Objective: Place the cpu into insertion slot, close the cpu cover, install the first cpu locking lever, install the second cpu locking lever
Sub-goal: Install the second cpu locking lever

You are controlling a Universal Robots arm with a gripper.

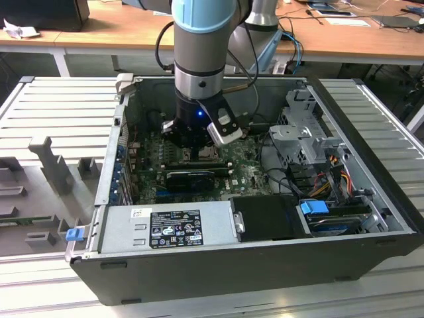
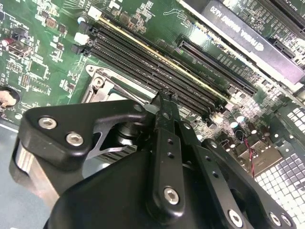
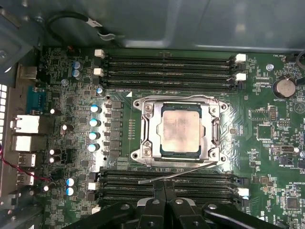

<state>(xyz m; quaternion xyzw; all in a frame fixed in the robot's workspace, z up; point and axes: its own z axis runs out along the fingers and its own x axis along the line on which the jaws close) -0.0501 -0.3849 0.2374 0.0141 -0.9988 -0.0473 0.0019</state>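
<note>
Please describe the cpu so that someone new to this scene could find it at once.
Look inside the open computer case, on the green board between two banks of long black memory slots. The cpu lies in the metal-framed square socket there. It is the only flat, dull silver square plate.

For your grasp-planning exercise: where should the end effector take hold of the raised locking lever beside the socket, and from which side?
Probably the lever's free end, from above: that thin rod lies slanted over the memory slots, clear of the cover.

A grey arm [image 1: 199, 40] with a pale blue joint cap and looped black cables is seen. The black gripper [image 2: 164, 102] is fastened with silver screws.
</note>
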